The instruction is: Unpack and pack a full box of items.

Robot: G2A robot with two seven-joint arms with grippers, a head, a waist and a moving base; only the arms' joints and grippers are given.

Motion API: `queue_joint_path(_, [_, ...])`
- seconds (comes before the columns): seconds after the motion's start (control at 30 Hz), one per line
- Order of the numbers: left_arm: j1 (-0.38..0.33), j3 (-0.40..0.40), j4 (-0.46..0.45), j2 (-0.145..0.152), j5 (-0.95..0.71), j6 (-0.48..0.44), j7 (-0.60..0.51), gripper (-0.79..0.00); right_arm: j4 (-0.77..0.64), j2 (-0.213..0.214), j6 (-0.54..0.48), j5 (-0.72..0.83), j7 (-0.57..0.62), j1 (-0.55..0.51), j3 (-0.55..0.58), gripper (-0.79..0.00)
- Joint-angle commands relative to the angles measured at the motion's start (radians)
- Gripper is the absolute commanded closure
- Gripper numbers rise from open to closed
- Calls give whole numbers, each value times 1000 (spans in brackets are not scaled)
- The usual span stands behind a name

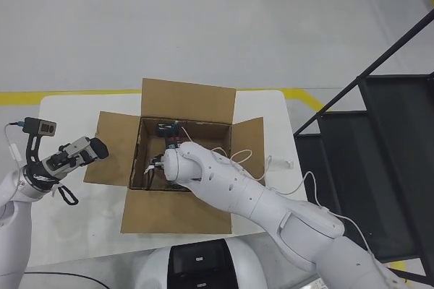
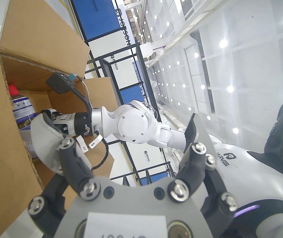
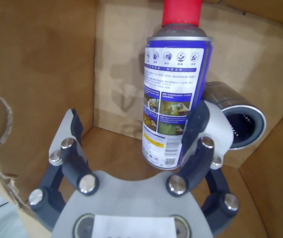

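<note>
Right gripper (image 3: pixel 136 120) inside cardboard box (image 3: pixel 32 50), jaws spread, empty | red-capped spray can (image 3: pixel 173 95) just ahead of them, steel linear bearing (image 3: pixel 240 122) just beside it | left gripper (image 1: pixel 92 150) over box's left flap, jaws released, empty | box on worktop (image 1: pixel 72 217)

White rectangular tabletop (image 1: pixel 72 231) on grey concrete floor (image 1: pixel 217 36). Yellow floor stripe (image 1: pixel 58 96) runs along the table's far edge. Black metal step frame (image 1: pixel 390 144) stands right of the table. Blue wall panels (image 2: pixel 91 8) in the room behind.
</note>
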Motion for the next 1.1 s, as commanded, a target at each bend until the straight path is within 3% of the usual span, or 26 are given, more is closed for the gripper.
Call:
queue_joint_path(0.0, [0, 0, 0, 0, 0, 0, 0, -785, 17, -6, 1, 0, 2, 2, 0, -785])
queue_joint_path(0.43, [0, 0, 0, 0, 0, 0, 0, -785, 132, -51, 0, -20, -11, 12, -14, -785])
queue_joint_path(0.47, [0, 0, 0, 0, 0, 0, 0, -785, 138, -54, -1, -21, -11, 14, -14, -711])
queue_joint_path(0.5, [0, 0, 0, 0, 0, 0, 0, -785, 148, -57, 4, -27, -13, 17, -15, -582])
queue_joint_path(0.57, [0, 0, 0, 0, 0, 0, 0, -785, 162, -64, 8, -33, -8, 23, -18, -431])
queue_joint_path(0.73, [0, 0, 0, 0, 0, 0, 0, -785, 202, -82, 11, -62, 7, 39, -34, -314])
queue_joint_path(1.0, [0, 0, 0, 0, 0, 0, 0, -785, 257, -116, 11, -99, 39, 59, -60, -299])
queue_joint_path(1.03, [0, 0, 0, 0, 0, 0, 0, -785, 263, -120, 10, -100, 40, 60, -60, -271])
queue_joint_path(1.07, [0, 0, 0, 0, 0, 0, 0, -785, 269, -124, 8, -100, 40, 60, -60, -188])
